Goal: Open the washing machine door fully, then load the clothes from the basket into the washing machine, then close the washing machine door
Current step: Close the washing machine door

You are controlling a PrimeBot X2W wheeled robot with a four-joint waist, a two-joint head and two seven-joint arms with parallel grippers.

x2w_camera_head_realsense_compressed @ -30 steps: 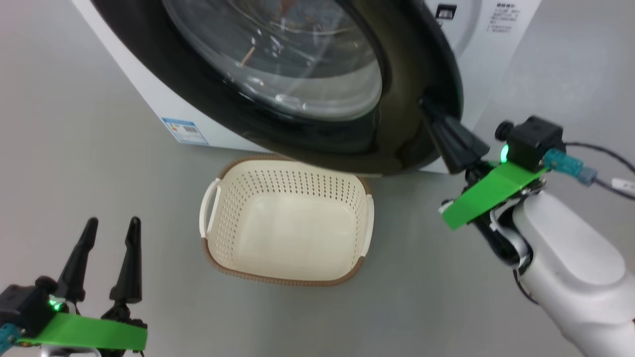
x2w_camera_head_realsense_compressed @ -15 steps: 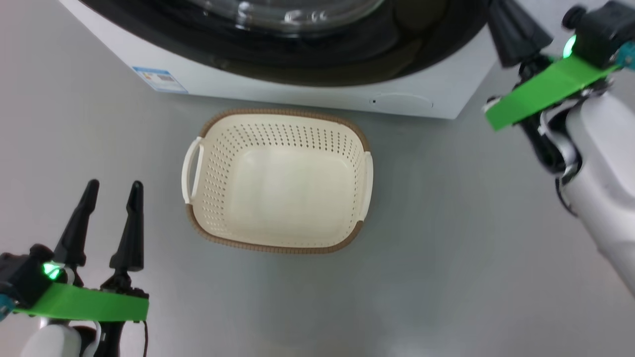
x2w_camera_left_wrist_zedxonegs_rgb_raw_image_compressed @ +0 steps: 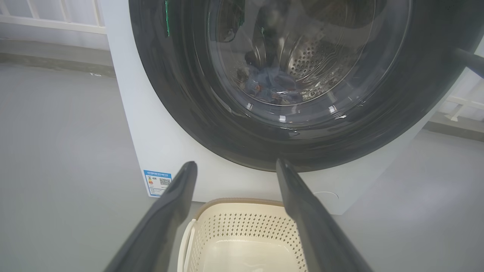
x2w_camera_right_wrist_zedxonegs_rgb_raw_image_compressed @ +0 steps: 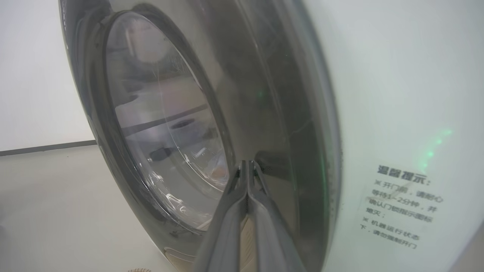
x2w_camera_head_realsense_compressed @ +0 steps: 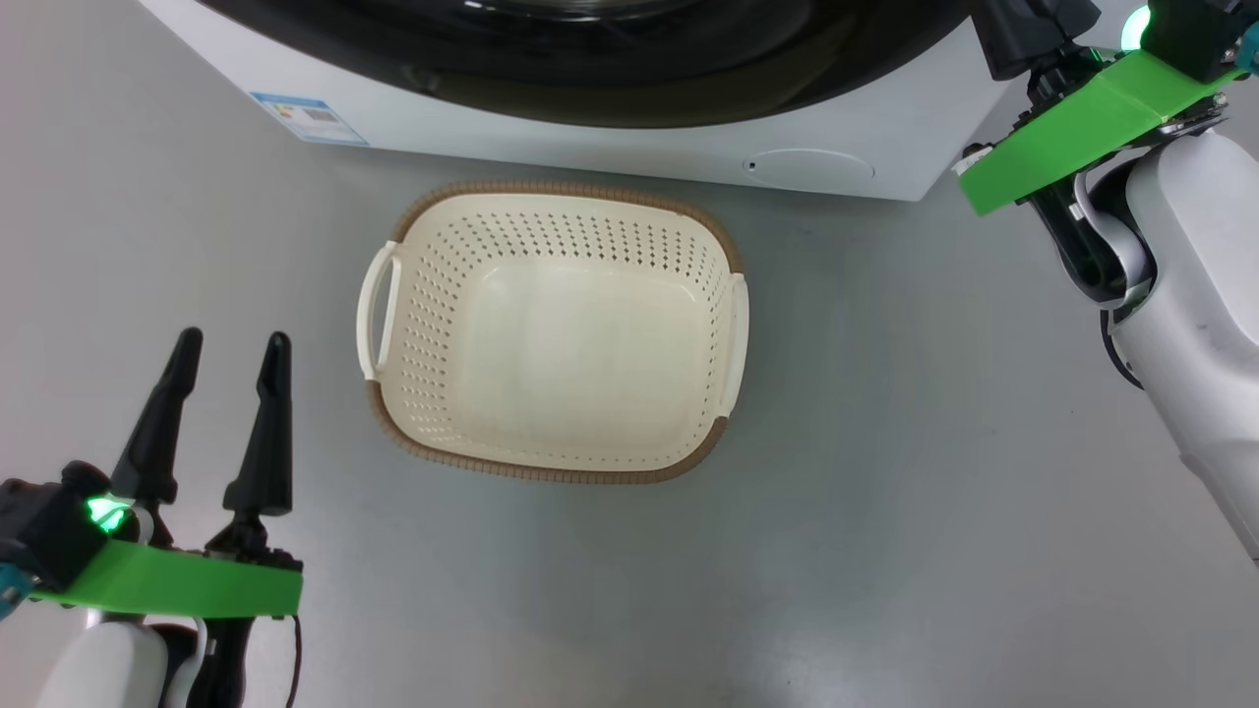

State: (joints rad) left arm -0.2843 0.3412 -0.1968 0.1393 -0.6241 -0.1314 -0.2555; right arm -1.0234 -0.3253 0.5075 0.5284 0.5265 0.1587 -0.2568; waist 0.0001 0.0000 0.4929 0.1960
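The cream basket [x2w_camera_head_realsense_compressed: 551,475] stands on the floor with nothing in it, in front of the white washing machine [x2w_camera_head_realsense_compressed: 629,155]. The glossy black washing machine door [x2w_camera_left_wrist_zedxonegs_rgb_raw_image_compressed: 211,124] lies flat against the machine's front. Through its glass, blue clothes [x2w_camera_left_wrist_zedxonegs_rgb_raw_image_compressed: 270,86] lie in the steel drum. My left gripper [x2w_camera_head_realsense_compressed: 232,342] hovers open at the lower left, left of the basket, with nothing between its fingers [x2w_camera_left_wrist_zedxonegs_rgb_raw_image_compressed: 177,196]. My right gripper [x2w_camera_right_wrist_zedxonegs_rgb_raw_image_compressed: 246,164] is shut, empty, its tips against the dark ring of the door [x2w_camera_right_wrist_zedxonegs_rgb_raw_image_compressed: 170,132] near its right edge.
Grey floor surrounds the basket [x2w_camera_left_wrist_zedxonegs_rgb_raw_image_compressed: 242,226] on all sides. A blue label [x2w_camera_head_realsense_compressed: 309,116] and a round white cap [x2w_camera_head_realsense_compressed: 814,167] sit low on the machine's front. A printed notice [x2w_camera_right_wrist_zedxonegs_rgb_raw_image_compressed: 401,207] is on the white panel right of the door.
The head camera has tilted down, so the whole picture shifted. The door stood slightly ajar a second ago, with my right gripper at its edge; it now lies flush. My left gripper stays open.
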